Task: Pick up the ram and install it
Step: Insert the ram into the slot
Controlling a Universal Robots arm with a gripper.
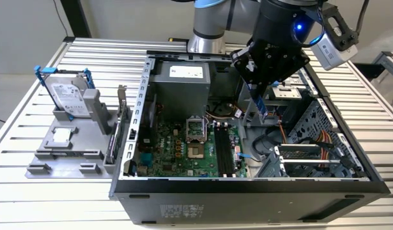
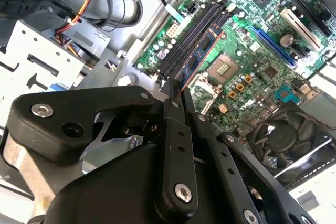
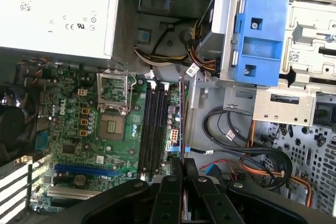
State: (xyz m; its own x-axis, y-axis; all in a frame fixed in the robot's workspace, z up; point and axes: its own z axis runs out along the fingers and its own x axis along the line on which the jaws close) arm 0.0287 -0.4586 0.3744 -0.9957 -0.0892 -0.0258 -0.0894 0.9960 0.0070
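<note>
My gripper (image 1: 259, 87) hangs over the open computer case (image 1: 247, 184) and is shut on the ram (image 1: 262, 104), a thin blue-green stick pointing down from the fingers. It is above the case's middle, to the exterior view's right of the black memory slots (image 1: 225, 152). In the second wrist view the ram (image 2: 198, 55) reaches out from my gripper (image 2: 176, 90) toward the slots (image 2: 191, 35) and stays clear of the board. In the first wrist view the ram (image 3: 182, 119) appears edge-on beside the slots (image 3: 152, 129), just past my gripper (image 3: 182, 163).
A grey stand (image 1: 68, 153) outside the case holds a silver hard drive (image 1: 68, 98) with a blue bracket and an expansion card (image 1: 119, 120). Inside are the power supply (image 1: 180, 86), a blue drive caddy (image 3: 260, 38), orange and black cables (image 3: 252, 153) and a fan (image 2: 286, 135).
</note>
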